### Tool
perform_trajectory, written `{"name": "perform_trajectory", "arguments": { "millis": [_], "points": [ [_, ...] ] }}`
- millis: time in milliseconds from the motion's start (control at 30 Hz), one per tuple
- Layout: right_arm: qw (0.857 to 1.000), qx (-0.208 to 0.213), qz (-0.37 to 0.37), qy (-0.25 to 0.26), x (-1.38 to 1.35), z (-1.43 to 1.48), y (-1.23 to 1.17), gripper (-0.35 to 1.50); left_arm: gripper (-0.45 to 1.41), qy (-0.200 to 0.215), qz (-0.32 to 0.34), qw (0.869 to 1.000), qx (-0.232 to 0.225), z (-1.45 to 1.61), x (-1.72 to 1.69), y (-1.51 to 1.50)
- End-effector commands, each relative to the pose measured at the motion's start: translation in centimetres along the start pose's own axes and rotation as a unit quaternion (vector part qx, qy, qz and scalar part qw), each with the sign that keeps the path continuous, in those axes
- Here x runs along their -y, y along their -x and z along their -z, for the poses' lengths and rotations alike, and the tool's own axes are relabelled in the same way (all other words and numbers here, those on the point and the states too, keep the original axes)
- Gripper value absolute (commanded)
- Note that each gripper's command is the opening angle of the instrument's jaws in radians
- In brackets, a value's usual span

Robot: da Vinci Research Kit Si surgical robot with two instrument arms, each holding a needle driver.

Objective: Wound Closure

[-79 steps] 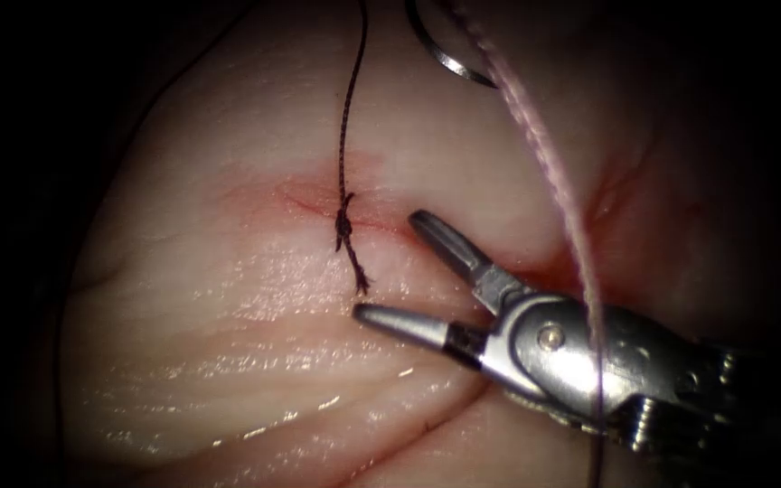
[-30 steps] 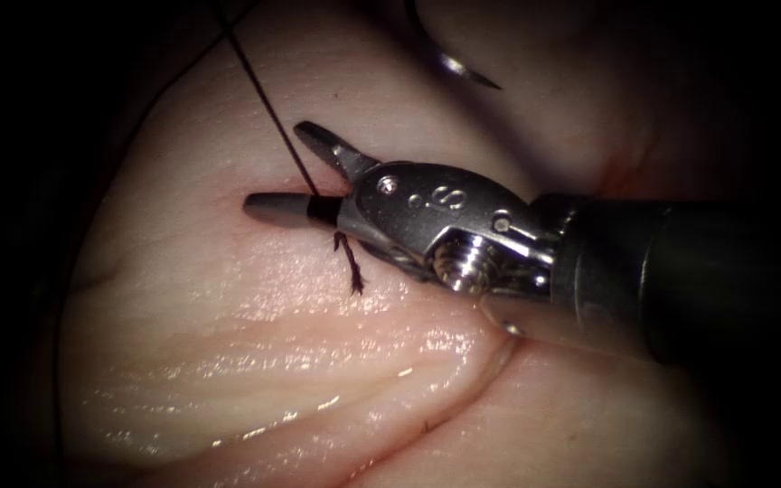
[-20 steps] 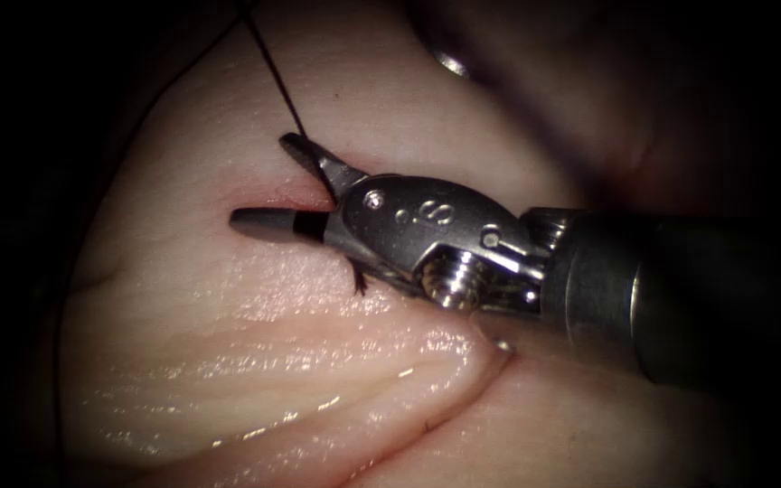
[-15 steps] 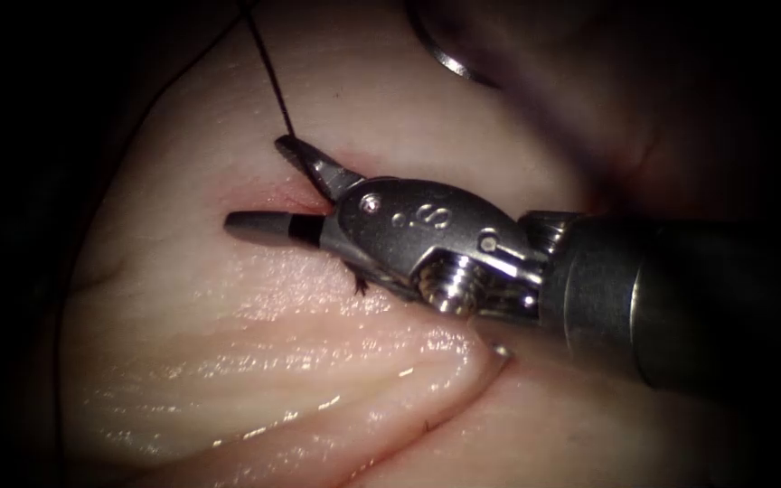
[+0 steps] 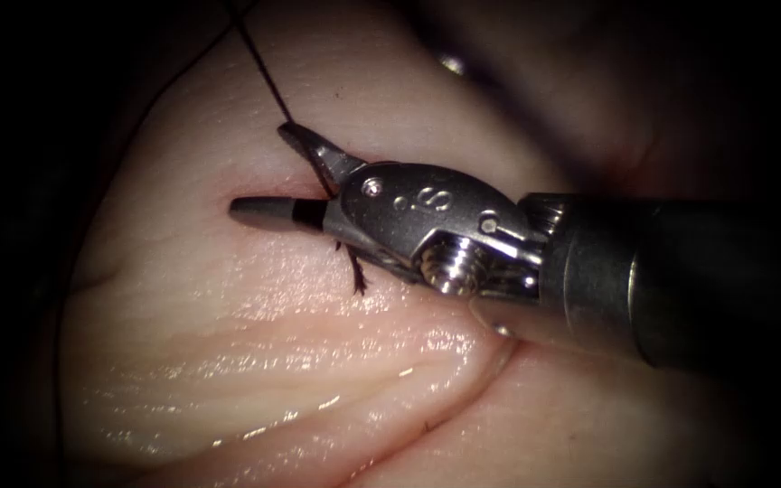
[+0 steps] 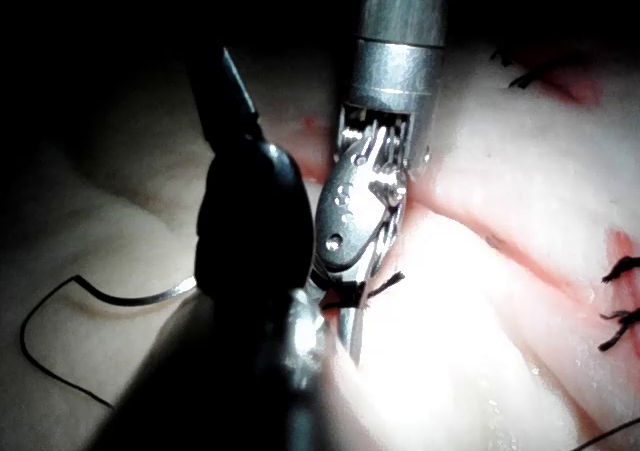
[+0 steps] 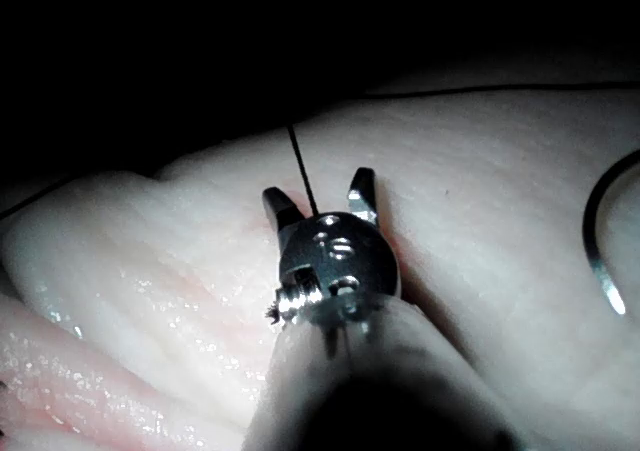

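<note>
My right tool (image 5: 259,172) reaches in from the right over the tissue (image 5: 228,361), open. Its jaws straddle the dark thread (image 5: 264,72) just above the knot at the cut. The strand runs taut up and to the left from there, and the knot's frayed tail (image 5: 355,278) sticks out below the tool. The right wrist view has the same strand (image 7: 302,176) rising between the open jaws (image 7: 318,189). The curved needle (image 7: 600,241) lies free on the tissue, up and right of the knot, held by neither tool. My left tool (image 6: 250,221) is a dark shape beside the right tool (image 6: 365,201); what it holds is hidden.
Finished stitches with cut ends (image 6: 620,271) sit further along the cut, with red fluid around them. Slack thread (image 6: 50,351) trails from the needle (image 6: 150,296) over the tissue. A deep fold (image 5: 445,407) crosses the tissue in front of the tool.
The right tool came up from the lower right and set its open jaws across the strand above the knot. The strand swung from upright to leaning left. Over the last half second little moved.
</note>
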Motion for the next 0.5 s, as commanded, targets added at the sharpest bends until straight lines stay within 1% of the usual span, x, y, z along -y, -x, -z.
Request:
{"name": "perform_trajectory", "arguments": {
  "millis": [33, 67, 133, 167, 200, 367, 433, 500],
  "points": [
    [1.0, -0.002, 0.004, -0.002, 0.0, -0.09, -0.02, 0.85, -0.45, 0.002, 0.0, 1.0, -0.001, -0.07, 0.02, 0.04],
    [1.0, -0.005, 0.004, -0.003, 0.01, -0.08, -0.02, 0.64, -0.45, 0.002, -0.003, 1.0, -0.002, -0.07, 0.02, 0.04],
    [1.0, -0.007, 0.004, -0.009, 0.03, -0.07, -0.04, 0.17, -0.45, 0.002, -0.002, 1.0, -0.002, -0.07, 0.02, 0.05],
    [1.0, -0.006, 0.004, -0.014, 0.04, -0.06, -0.05, -0.2, -0.45, 0.002, -0.002, 1.0, -0.002, -0.08, 0.03, 0.05],
    [1.0, -0.007, 0.007, -0.016, 0.06, -0.05, -0.07, -0.35, -0.45, 0.002, -0.002, 1.0, -0.003, -0.08, 0.03, 0.06],
    [1.0, -0.009, 0.008, -0.021, 0.11, -0.04, -0.16, -0.35, -0.45, 0.002, -0.003, 1.0, -0.003, -0.09, 0.02, 0.06],
    [0.999, -0.009, 0.027, -0.014, 0.08, -0.04, -0.17, -0.35, -0.45, 0.003, -0.003, 1.0, -0.003, -0.1, 0.0, 0.05],
    [0.999, -0.01, 0.03, -0.016, 0.04, -0.02, -0.15, -0.35, -0.45, 0.004, -0.003, 1.0, -0.004, -0.09, -0.01, 0.05]
  ]
}}
